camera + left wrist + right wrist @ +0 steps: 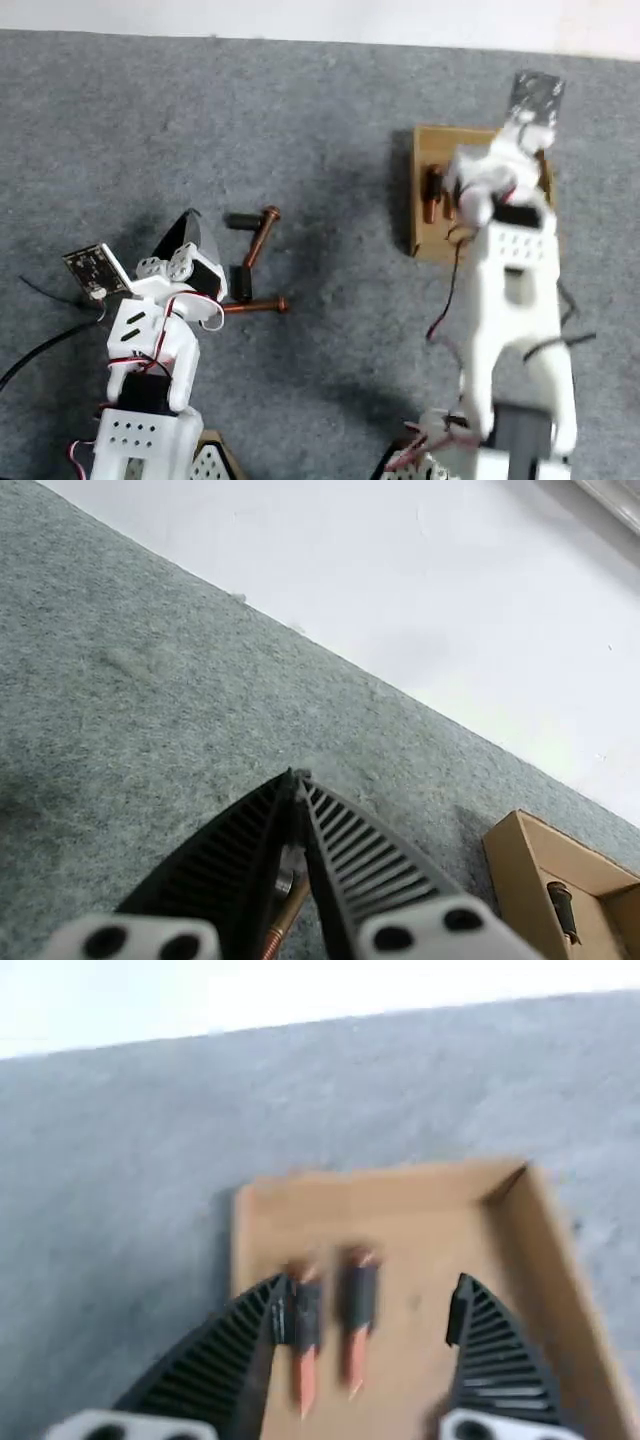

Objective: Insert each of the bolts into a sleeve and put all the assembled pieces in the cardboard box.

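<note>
Since the bolts (255, 305) look hard and rolly, grab 1 by its middle. The left gripper (298, 776) is closed, hold unclear; the right gripper (368, 1285) is wide open, empty.

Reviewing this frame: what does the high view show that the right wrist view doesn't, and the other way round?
The high view adds the left gripper beside two loose bolts and two loose sleeves lying on the mat. The right wrist view adds the right gripper with its fingers apart, above the floor of the cardboard box. Shared by both: that box, the two assembled pieces lying side by side inside it, and the grey mat around it.
</note>
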Action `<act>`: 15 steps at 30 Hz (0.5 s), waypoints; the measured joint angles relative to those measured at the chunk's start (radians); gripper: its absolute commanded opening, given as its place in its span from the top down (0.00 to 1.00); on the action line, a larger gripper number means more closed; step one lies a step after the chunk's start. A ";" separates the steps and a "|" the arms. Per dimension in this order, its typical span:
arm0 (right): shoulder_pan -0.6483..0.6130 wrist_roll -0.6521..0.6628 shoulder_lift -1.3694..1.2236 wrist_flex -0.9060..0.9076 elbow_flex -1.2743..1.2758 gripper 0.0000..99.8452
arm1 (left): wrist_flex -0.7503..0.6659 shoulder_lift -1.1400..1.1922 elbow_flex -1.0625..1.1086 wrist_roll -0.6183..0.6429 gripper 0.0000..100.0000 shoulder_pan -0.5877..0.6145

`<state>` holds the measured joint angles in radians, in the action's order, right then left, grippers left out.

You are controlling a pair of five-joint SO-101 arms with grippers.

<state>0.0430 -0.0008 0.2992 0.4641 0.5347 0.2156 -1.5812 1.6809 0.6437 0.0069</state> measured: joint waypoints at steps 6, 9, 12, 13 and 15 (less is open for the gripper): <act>-0.130 -0.009 0.307 -0.075 0.425 0.78 | 0.000 0.000 0.000 0.000 0.99 0.000; -0.187 -0.009 0.466 -0.183 0.651 0.78 | 0.000 0.000 0.000 0.000 0.99 0.000; -0.230 -0.009 0.624 -0.298 0.853 0.78 | 0.000 0.000 0.000 0.000 0.99 0.000; -0.236 -0.009 0.672 -0.330 0.910 0.78 | 0.000 0.000 0.000 0.000 0.99 0.000; -0.238 -0.009 0.770 -0.364 1.011 0.78 | 0.000 0.000 0.000 0.000 0.99 0.000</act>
<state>-0.1949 -0.0100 1.0694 0.1005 1.5459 0.2156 -1.5812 1.6809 0.6437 0.0069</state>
